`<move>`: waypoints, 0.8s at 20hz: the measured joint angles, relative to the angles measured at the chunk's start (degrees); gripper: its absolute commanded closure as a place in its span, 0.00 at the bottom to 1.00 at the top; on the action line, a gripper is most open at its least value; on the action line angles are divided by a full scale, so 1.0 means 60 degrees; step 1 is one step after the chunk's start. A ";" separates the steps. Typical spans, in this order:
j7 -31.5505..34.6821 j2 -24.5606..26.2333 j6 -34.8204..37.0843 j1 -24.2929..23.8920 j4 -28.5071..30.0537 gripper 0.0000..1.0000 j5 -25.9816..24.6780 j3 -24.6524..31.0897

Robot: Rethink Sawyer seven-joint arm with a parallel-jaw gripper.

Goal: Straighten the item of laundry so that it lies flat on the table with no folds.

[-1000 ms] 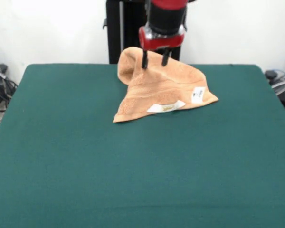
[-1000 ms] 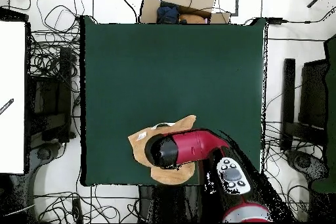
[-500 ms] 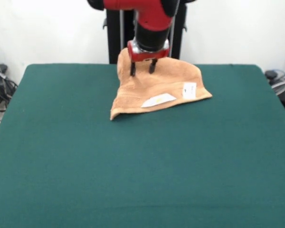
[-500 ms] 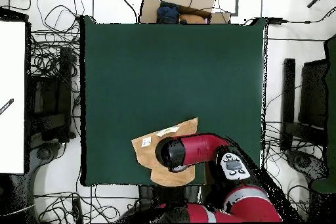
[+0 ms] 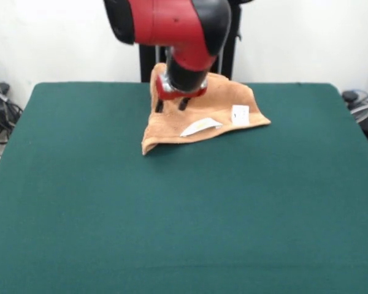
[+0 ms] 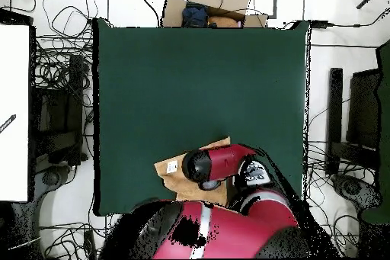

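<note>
The orange-tan towel (image 5: 211, 110) lies crumpled with folds near the far edge of the green table (image 5: 172, 214). Its left side stands up in a fold. A white tag with yellow print (image 5: 196, 127) and a second white tag (image 5: 240, 114) show on its front. My gripper (image 5: 172, 105) is open, its two black fingers apart, low over the towel's left part; I cannot tell if they touch it. In the overhead view my arm (image 6: 221, 164) covers most of the towel (image 6: 171, 181) and hides the gripper, close to the table's (image 6: 198, 81) bottom edge.
The black pedestal (image 5: 148, 43) stands just behind the towel. In the overhead view a cardboard box (image 6: 209, 1) sits beyond the table's top edge, a white panel (image 6: 15, 112) at the left, and cables lie all round the table.
My arm has swung lower and to the left in the front view. The towel has sunk lower and shifted slightly left and toward the far edge.
</note>
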 measured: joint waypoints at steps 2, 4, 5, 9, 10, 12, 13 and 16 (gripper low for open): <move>0.0049 0.0159 0.0401 0.0392 -0.0308 0.00 0.0079 -0.0222; 0.0288 0.0482 0.0826 0.1196 -0.0791 0.00 0.0175 -0.0734; 0.0337 0.0538 0.0864 0.1326 -0.0860 0.00 0.0183 -0.0823; 0.1080 0.1035 0.0959 0.2519 -0.1311 0.00 0.0429 -0.1718; 0.1318 0.1174 0.0883 0.2794 -0.1383 0.00 0.0590 -0.1987; 0.1648 0.1356 0.0713 0.3135 -0.1435 0.00 0.0879 -0.2377; 0.1816 0.1448 0.0545 0.3289 -0.1417 0.00 0.1112 -0.2598; 0.2235 0.1663 -0.0022 0.3654 -0.1287 0.00 0.1809 -0.3200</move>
